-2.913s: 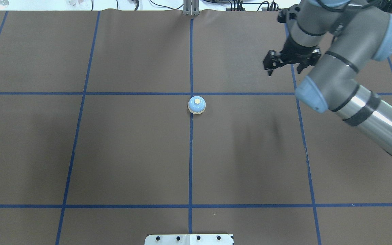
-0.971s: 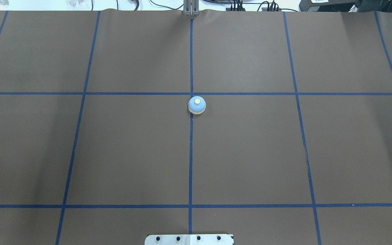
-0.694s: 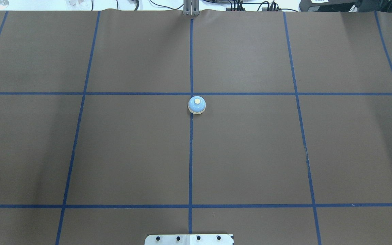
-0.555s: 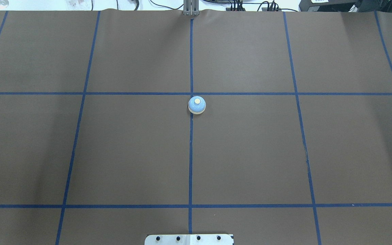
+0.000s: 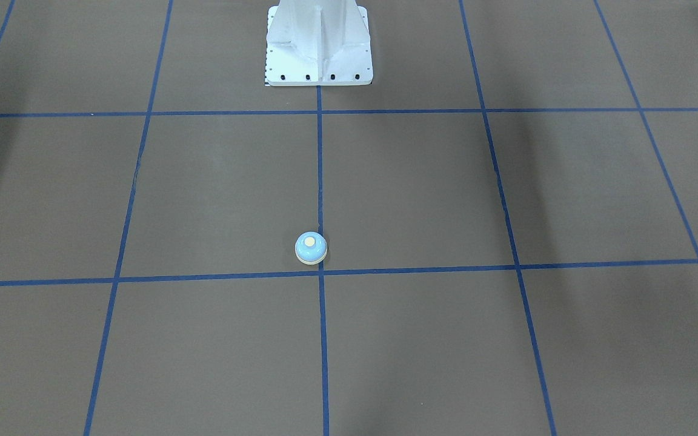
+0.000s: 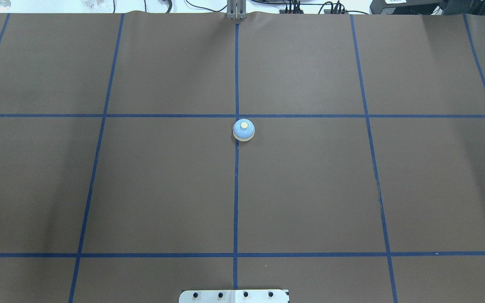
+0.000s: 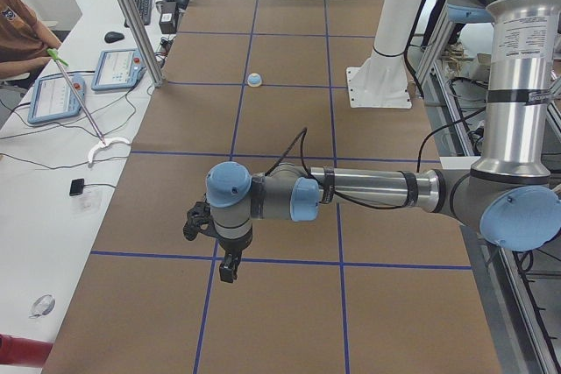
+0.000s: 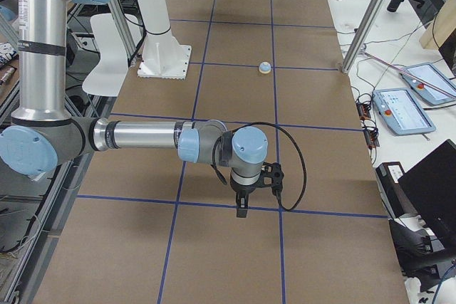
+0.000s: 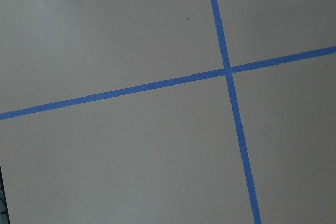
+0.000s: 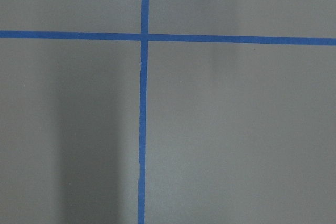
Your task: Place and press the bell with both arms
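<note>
Two table views, front-facing then overhead, show the bell (image 5: 311,248) upright on the centre line (image 5: 320,181), neither gripper in sight. Left-side view: the left gripper (image 7: 226,267) hangs well apart from it (jaws open). Right-side view: the right gripper (image 8: 242,206) likewise. Pressing should come squarely above the button (image 6: 244,125).

Left gripper (image 7: 226,267) and right gripper (image 8: 242,208) open.

Got bell (image 6: 243,129) mid table (image 6: 162,189), touching ctr tape line (image 6: 236,189), just robot-side of a crossing. Pedestal (image 5: 319,42) in line w/ it at robot's edge. L gripper (image 7: 230,267) over left end, R gripper (image 8: 242,208) over right end, both well apart from bell.
</note>
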You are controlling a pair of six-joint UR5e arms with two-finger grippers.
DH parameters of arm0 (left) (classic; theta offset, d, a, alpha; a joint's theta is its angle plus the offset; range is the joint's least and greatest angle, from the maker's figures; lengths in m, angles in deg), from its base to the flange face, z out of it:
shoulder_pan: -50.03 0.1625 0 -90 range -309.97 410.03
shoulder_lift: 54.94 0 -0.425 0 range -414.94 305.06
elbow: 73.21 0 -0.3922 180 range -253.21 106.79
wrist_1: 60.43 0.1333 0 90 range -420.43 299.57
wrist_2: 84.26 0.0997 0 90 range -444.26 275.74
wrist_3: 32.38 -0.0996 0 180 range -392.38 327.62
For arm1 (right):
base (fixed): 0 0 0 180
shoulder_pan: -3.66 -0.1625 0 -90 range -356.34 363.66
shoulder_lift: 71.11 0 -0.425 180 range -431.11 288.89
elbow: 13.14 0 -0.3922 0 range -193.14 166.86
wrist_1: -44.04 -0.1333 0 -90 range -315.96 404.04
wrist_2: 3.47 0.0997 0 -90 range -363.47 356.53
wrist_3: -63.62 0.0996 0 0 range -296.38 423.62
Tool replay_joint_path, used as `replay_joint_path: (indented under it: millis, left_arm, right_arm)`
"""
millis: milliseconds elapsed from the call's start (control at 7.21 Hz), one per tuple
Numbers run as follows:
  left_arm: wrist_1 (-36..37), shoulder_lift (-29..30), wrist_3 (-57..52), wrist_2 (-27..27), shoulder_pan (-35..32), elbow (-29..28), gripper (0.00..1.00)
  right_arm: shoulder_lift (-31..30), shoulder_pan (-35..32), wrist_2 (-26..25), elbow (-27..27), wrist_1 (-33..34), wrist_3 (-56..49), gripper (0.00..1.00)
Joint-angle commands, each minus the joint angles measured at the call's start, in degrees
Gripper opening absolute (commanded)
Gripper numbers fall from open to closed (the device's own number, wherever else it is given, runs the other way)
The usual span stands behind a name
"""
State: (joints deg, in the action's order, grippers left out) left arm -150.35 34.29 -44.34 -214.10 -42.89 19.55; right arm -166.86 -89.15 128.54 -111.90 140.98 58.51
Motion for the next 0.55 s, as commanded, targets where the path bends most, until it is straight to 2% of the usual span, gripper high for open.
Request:
replay_joint_path:
  millis: [0, 416]
  left_arm:
    - [-0.09, -0.37, 0.79, -0.15, 0.02, 0.06, 1.00]
    - [-0.26, -0.46, 2.99, -0.15, 0.28, 0.06, 1.00]
  right_arm:
    - [-0.05, 0.00, 0.00, -0.03, 0.01, 0.02, 1.00]
    - [-0.31, 0.00, 0.00, -0.03, 0.01, 0.19, 1.00]
